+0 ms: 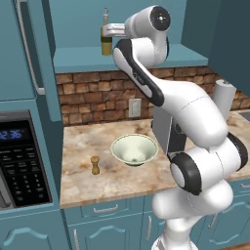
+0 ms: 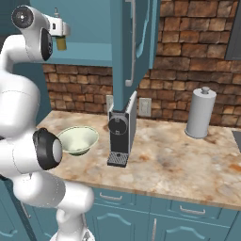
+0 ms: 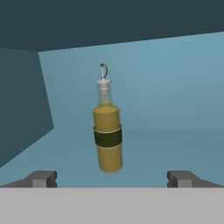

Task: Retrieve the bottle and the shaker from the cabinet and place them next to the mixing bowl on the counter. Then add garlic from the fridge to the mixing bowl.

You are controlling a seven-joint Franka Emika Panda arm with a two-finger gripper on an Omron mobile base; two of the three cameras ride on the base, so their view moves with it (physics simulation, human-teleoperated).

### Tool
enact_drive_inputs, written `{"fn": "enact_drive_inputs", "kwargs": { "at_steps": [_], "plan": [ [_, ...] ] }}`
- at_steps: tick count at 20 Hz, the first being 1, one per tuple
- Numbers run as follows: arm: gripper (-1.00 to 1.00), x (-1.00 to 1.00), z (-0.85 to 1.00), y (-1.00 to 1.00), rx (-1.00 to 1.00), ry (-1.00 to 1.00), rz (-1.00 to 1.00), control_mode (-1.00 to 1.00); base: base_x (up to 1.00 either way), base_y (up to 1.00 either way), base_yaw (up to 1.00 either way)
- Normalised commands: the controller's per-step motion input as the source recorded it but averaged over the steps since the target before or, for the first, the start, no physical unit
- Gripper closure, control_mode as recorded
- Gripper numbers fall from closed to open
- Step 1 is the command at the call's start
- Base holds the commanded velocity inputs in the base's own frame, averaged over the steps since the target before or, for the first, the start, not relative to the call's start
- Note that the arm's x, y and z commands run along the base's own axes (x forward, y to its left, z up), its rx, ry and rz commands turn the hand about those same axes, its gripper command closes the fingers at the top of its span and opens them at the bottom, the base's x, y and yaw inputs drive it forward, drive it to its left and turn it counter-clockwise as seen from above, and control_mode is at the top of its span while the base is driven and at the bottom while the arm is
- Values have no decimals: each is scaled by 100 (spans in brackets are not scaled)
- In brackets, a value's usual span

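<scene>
My gripper (image 3: 111,178) has its fingers spread wide, and the bottle (image 3: 107,133) stands upright on the cabinet (image 3: 175,100) shelf, centred ahead between them. It looks like rigid, slippery, breakable glass, so I'd grip at the dark label band.

One bottle (image 3: 107,131), one shaker (image 1: 95,165), one bowl (image 1: 134,149), one coffee machine (image 2: 120,136), one paper-towel roll (image 2: 200,112) (upright), one microwave (image 1: 22,161)

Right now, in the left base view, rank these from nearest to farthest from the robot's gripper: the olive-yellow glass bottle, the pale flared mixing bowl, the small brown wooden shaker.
1. Olive-yellow glass bottle: on the cabinet shelf, right at the open gripper.
2. Pale flared mixing bowl: on the counter, well below.
3. Small brown wooden shaker: on the counter left of the bowl, slightly farther.
</scene>
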Motion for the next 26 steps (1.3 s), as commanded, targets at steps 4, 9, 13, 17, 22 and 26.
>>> {"fn": "enact_drive_inputs", "kwargs": {
  "at_steps": [4, 9, 13, 17, 22, 26],
  "plan": [
    [-100, 11, 0, 9, 0, 0, 0, -100, 0, 0, 0],
    [-100, 28, 0, 2, 0, -1, 0, -100, 0, 0, 0],
    [-100, 21, 0, 0, 0, -3, 0, -100, 0, 0, 0],
    [-100, 12, -2, 2, 0, -5, 0, -100, 0, 0, 0],
    [-100, 8, -8, 6, 0, -5, 0, -100, 0, 0, 0],
    [-100, 8, -1, 7, 0, 0, 0, -100, 0, 0, 0]
  ]
}}
